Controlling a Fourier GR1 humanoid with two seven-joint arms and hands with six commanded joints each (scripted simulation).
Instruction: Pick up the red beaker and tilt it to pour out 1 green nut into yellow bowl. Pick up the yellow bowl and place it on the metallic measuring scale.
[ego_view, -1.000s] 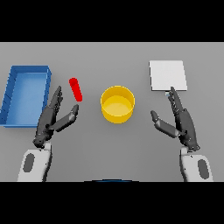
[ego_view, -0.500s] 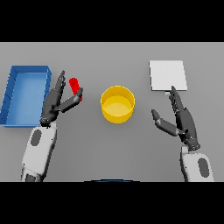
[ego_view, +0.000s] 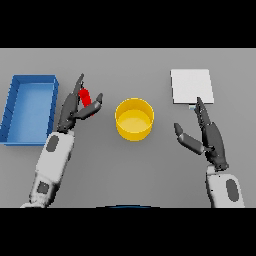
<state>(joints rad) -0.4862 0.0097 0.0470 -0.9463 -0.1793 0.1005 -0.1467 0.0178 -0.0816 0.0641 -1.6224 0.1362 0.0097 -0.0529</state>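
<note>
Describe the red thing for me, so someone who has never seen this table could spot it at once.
Start at the blue tray on the table's left. Just right of it the left hand reaches up, and the red beaker lies between its thumb and fingers. It is a small, slim cylinder, the only red thing here, far narrower than the round yellow bowl to its right.

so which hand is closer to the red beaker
Left. The left hand is right at the red beaker, fingers on either side. The right hand is far across, beyond the yellow bowl.
</note>
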